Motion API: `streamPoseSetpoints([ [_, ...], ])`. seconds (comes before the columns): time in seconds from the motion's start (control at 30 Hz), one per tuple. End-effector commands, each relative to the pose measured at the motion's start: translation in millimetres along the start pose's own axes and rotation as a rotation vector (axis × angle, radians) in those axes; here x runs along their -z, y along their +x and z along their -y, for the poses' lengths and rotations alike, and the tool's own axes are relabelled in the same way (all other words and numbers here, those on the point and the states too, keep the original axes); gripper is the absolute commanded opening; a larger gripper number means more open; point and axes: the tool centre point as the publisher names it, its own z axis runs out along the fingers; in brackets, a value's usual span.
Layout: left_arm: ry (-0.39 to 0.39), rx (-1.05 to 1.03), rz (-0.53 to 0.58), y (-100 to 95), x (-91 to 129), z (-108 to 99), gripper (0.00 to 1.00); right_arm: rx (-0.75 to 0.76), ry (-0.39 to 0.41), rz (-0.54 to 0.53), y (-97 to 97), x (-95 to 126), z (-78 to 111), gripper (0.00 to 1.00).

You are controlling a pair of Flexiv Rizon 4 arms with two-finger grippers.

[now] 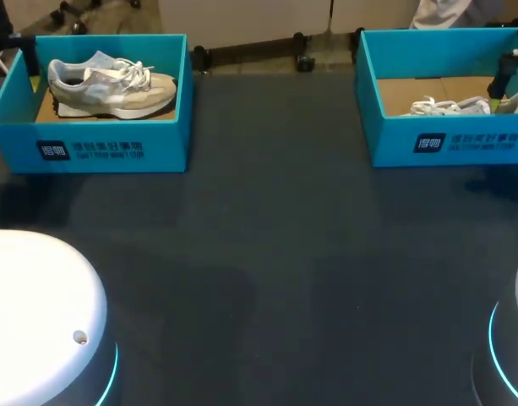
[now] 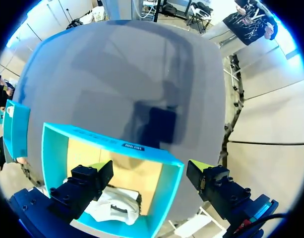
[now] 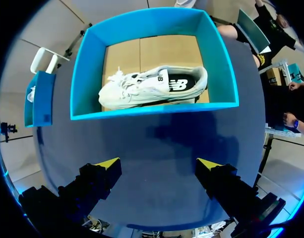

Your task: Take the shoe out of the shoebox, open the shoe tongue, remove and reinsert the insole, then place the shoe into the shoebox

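The left pincer (image 2: 149, 167) is held open, its 2 yellow-tipped fingers spread wide above 1 end of the left shoebox (image 2: 55, 148): 1 finger is seen over the inside, the other outside the end wall. The left shoe (image 2: 114, 208) is found on the box floor beneath the inner finger; only what appears to be its heel end is shown, the rest being hidden by that finger. In the head view its long axis is seen to run along the box's length, so the toe is taken to lie away from that end wall.

The right pincer (image 3: 159, 162) is likewise open and empty, but is placed above bare tabletop (image 3: 156, 139), short of the right shoebox (image 3: 152, 111). The right shoe (image 3: 152, 87) is seen inside, ahead of the fingers, its long axis set crosswise to the pincer's line of reach, toe toward the left shoebox. The left arm is judged the nearer to its shoe: a shift along the box and a descent would be called for there, whereas a reach over the near wall would be needed on the right.
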Motion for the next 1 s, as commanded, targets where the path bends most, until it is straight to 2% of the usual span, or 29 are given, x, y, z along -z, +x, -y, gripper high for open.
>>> streamPoseSetpoints([
  [0.03, 0.002, 0.003, -0.001, 0.6, -8, -31, 1.0, 0.0, -0.002, -0.001, -0.2, 0, 0.8, 1.0],
  [0.07, -0.003, -0.023, 0.003, 0.6, -12, -49, 1.0, 0.0, -0.002, -0.001, -0.2, 0, 0.8, 1.0],
  [0.1, 0.01, -0.005, -0.006, 0.8, -15, -59, 1.0, 0.0, -0.002, -0.001, -0.2, 0, 0.8, 1.0],
  [0.17, -0.027, -0.014, -0.031, 0.4, -19, -71, 1.0, 0.0, -0.002, -0.001, -0.2, 0, 0.8, 1.0],
  [0.2, -0.004, -0.023, -0.018, 0.8, -22, -84, 1.0, 0.0, -0.002, -0.001, -0.2, 0, 0.8, 1.0],
  [0.3, -0.047, 0.002, -0.059, -3.3, -29, -105, 1.0, 0.0, -0.002, -0.001, -0.2, 0, 0.8, 1.0],
  [0.5, -0.051, -0.028, -0.066, -17.5, -29, -138, 1.0, 0.0, -0.002, -0.001, -0.2, 0, 0.8, 1.0],
  [0.87, -0.051, -0.028, -0.066, -17.5, -29, -138, 1.0, 0.0, -0.002, -0.001, -0.2, 0, 0.8, 1.0],
  [0.9, -0.093, -0.04, -0.083, -22.8, -32, -135, 1.0, 0.0, -0.002, -0.001, -0.2, 0, 0.8, 1.0],
  [0.97, -0.084, -0.074, -0.079, -29.5, -37, -140, 1.0, 0.0, -0.002, -0.001, -0.2, 0, 0.8, 1.0],
  [1.0, -0.118, -0.072, -0.093, -32.7, -39, -144, 1.0, 0.0, -0.002, -0.001, -0.2, 0, 0.8, 1.0],
])
